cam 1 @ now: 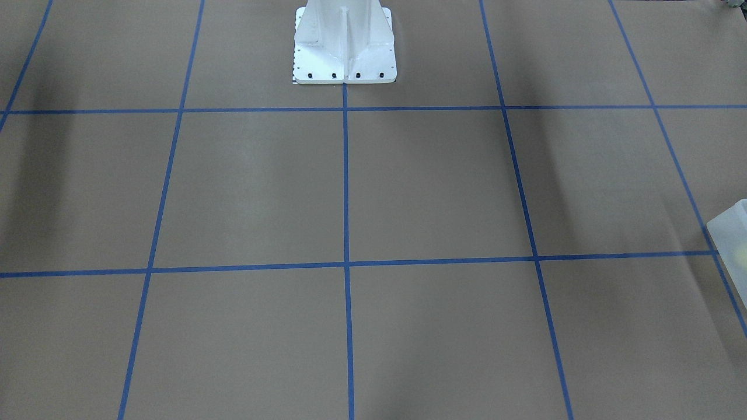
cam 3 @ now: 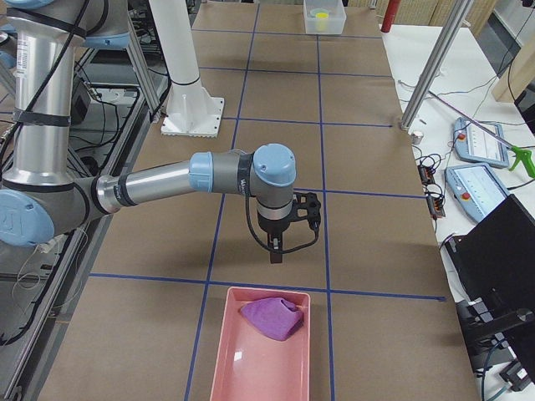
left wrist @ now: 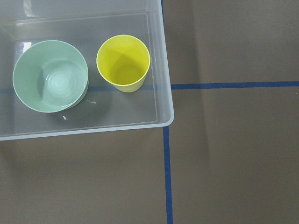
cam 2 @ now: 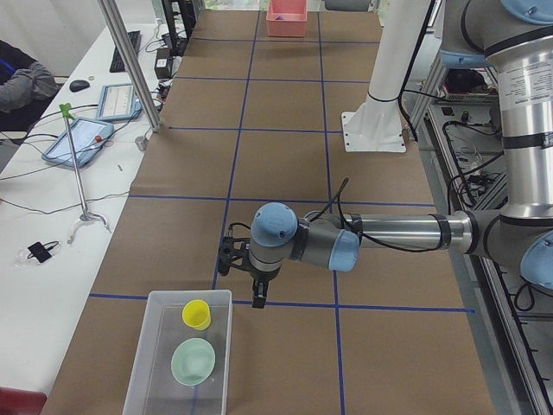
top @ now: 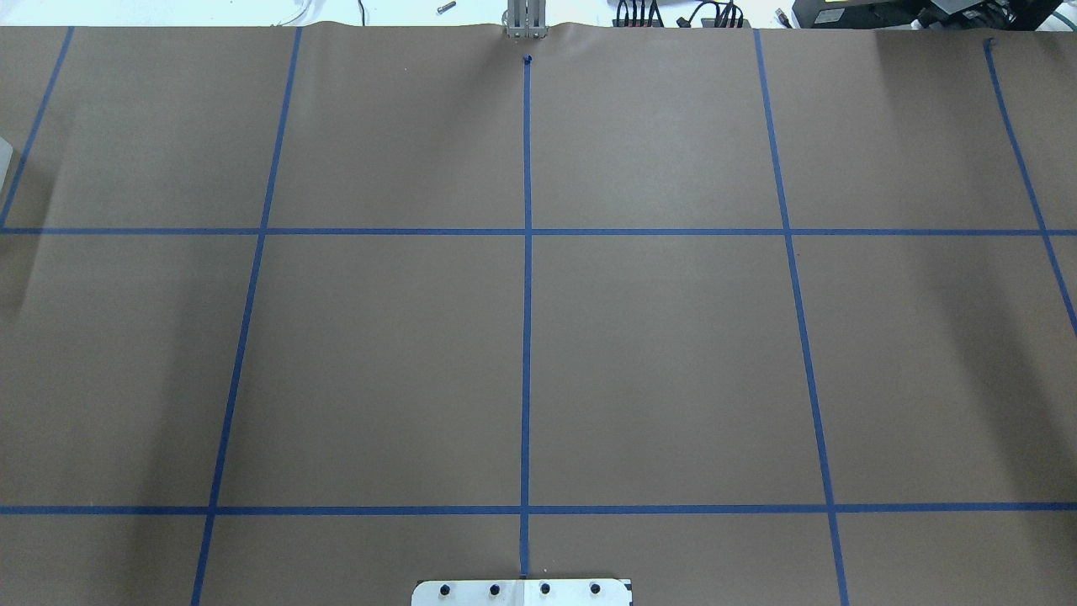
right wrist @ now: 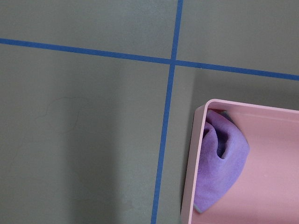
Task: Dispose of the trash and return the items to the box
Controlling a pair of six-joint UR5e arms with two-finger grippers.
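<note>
Cup [left wrist: 123,63] + bowl [left wrist: 50,75] in box [left wrist: 161,70], trash [cam 3: 272,318] in tray [cam 3: 259,368]; L gripper [cam 2: 257,299], R gripper [cam 3: 276,256]: opening can't tell

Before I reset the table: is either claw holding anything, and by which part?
Nothing is held. The yellow tumbler and green bowl sit in the translucent box; the purple cloth lies in the pink tray. The left claw and right claw hang bare.

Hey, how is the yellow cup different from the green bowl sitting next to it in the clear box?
The yellow cup is bright yellow, while the green bowl is pale mint. The green bowl is wider across its rim and the yellow cup is narrower. The yellow cup has steeper walls and looks deeper, while the green bowl looks shallower. Both stand upright with mouths up, are empty, and sit side by side inside the clear box.
</note>
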